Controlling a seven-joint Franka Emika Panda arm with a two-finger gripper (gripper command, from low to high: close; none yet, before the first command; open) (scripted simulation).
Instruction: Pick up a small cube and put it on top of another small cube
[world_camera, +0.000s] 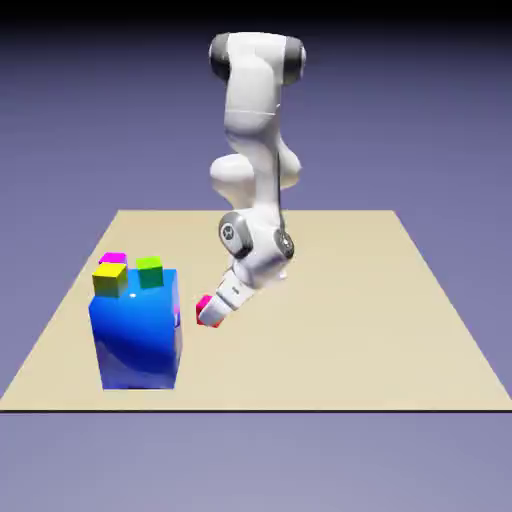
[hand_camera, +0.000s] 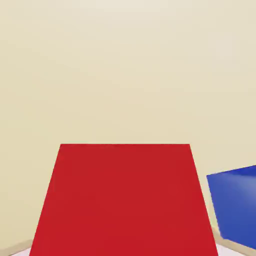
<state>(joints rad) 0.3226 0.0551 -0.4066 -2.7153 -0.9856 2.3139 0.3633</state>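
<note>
The small red cube (world_camera: 211, 317) sits at the tip of my gripper (world_camera: 212, 312), low over the tan table and just to the exterior view's right of the big blue block (world_camera: 137, 330). In the hand view the red cube (hand_camera: 124, 200) fills the bottom middle and hides both finger tips, so the gripper is shut on it. On top of the blue block rest a yellow cube (world_camera: 110, 280), a green cube (world_camera: 150, 271) and a magenta cube (world_camera: 113, 259). I cannot tell whether the red cube touches the table.
The blue block's corner (hand_camera: 235, 202) shows at the hand view's right edge, close beside the red cube. The tan table (world_camera: 340, 300) stretches to the exterior view's right of the arm.
</note>
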